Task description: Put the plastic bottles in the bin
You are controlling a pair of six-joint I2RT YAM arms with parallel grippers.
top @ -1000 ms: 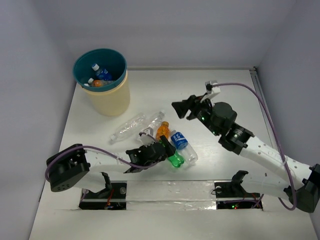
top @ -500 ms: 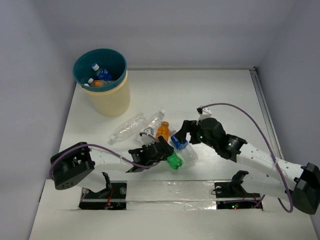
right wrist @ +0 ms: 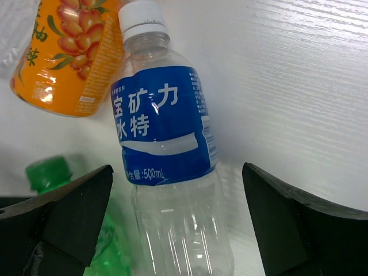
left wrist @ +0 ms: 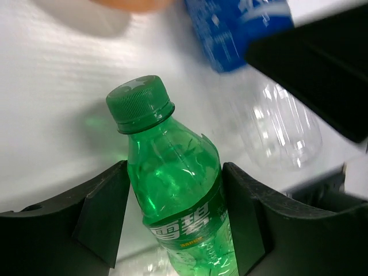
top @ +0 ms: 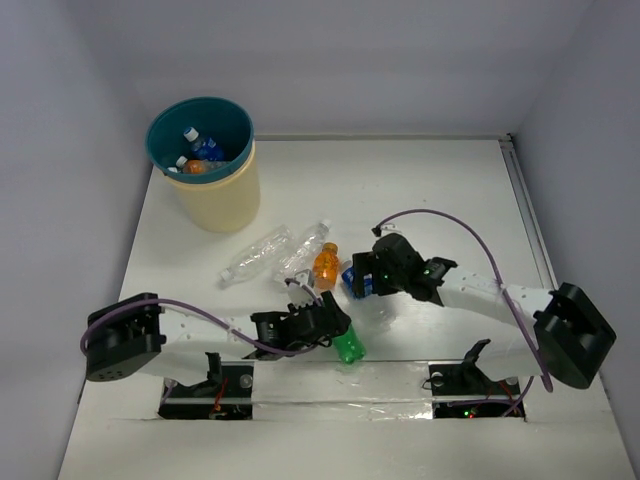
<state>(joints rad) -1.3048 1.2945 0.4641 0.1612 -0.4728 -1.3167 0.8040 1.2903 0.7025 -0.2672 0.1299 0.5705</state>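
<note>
While the green bottle (left wrist: pixel 167 167), well apart from the bin (top: pixel 225 200), is sitting pinched in the left gripper (left wrist: pixel 175 192), the right gripper (right wrist: pixel 175 190) is hanging spread astride the blue-label bottle (right wrist: pixel 161 132); working this close, the two grippers are probably risking collision.

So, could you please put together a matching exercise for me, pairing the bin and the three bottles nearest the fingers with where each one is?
Things:
1. green bottle
2. blue-labelled bottle
3. orange bottle
4. bin

Places:
A. far left, away from both arms
B. gripped between the left fingers
C. between the open right fingers, untouched
D. beside the blue-labelled bottle's cap, outside both pairs of fingers

Pairs: 1-B, 2-C, 3-D, 4-A
</note>
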